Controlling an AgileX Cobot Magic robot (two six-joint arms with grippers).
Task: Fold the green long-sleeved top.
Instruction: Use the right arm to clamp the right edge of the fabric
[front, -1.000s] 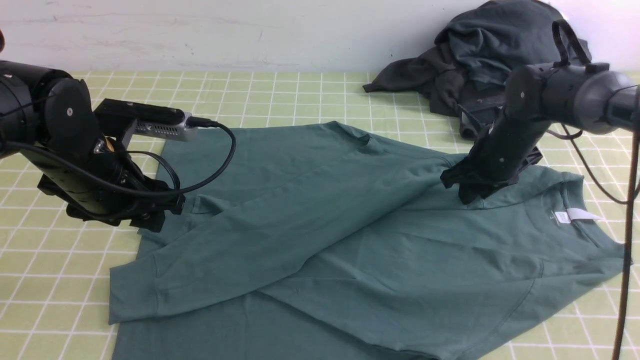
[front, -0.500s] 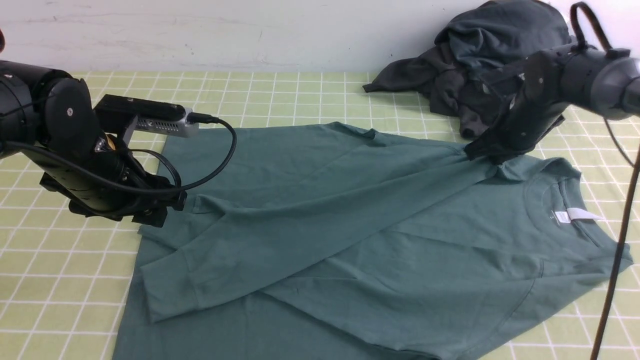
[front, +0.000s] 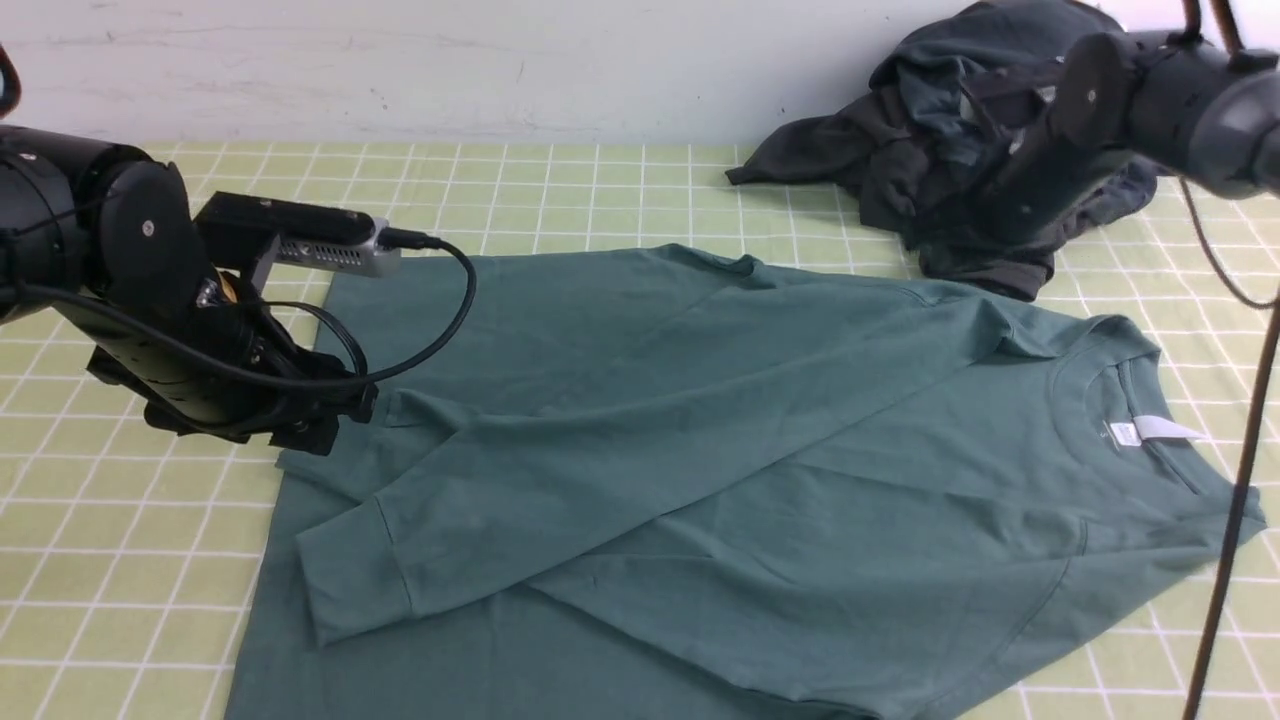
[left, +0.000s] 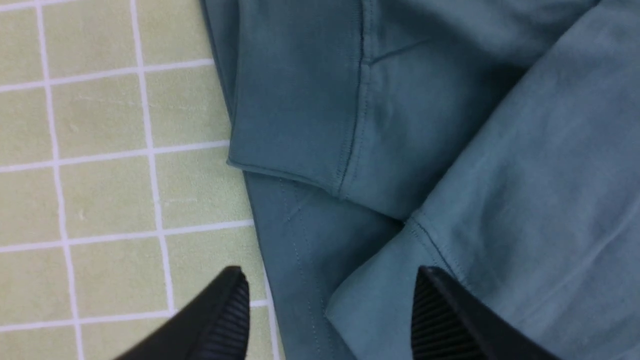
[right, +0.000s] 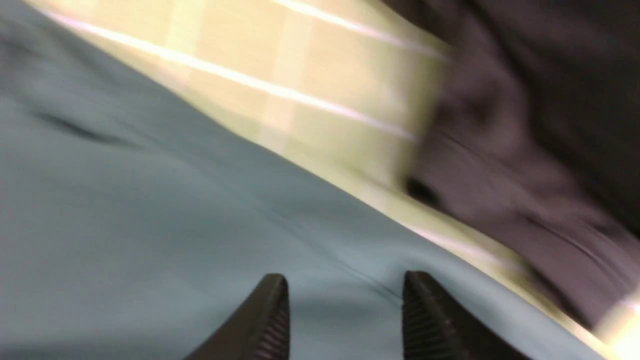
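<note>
The green long-sleeved top lies spread over the checked table, with its collar and white neck label at the right. One sleeve crosses the body, its cuff at the front left. My left gripper hovers open at the top's left edge. In the left wrist view it straddles the hem and a sleeve cuff and holds nothing. My right gripper is raised at the back right near the shoulder. The blurred right wrist view shows it open above green cloth.
A dark charcoal heap of clothes sits at the back right against the wall, close behind the right arm, and shows in the right wrist view. Yellow-green checked tablecloth shows bare at the back and left. A cable hangs at the right edge.
My right gripper pulled the shoulder back and right, let go, and rose toward the dark heap. The crossed sleeve slid right and lies straighter. The left arm barely moved.
</note>
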